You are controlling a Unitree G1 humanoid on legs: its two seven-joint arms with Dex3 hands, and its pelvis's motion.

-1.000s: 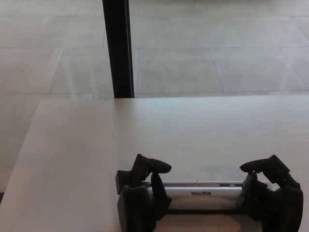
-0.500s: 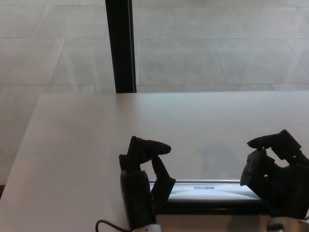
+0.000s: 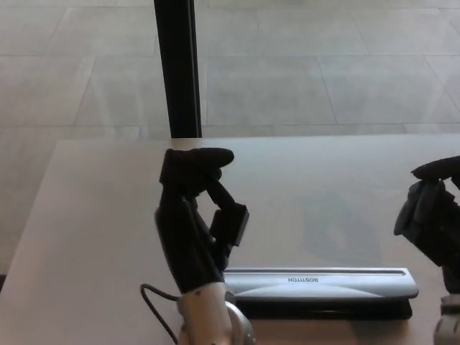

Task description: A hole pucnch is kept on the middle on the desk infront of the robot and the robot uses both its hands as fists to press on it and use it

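The desk (image 3: 108, 215) is a pale, matte slab, bare apart from the hole punch (image 3: 320, 284), which lies flat near the front edge, roughly in the middle, its long silver bar running left to right with the brand lettering reading upside down from here. Beyond the far edge the floor (image 3: 323, 79) is laid in large grey tiles with thin joints, and 1 black post (image 3: 177, 68) rises straight up from just behind the desk. The left hand (image 3: 192, 219) is up above the punch's left end, its fingers curled in on themselves in a loose fist around nothing, a thin cable looping below the wrist. The right hand (image 3: 433, 219) sits at the right edge, above and beside the punch's right end, also curled closed and empty, partly cut off by the frame
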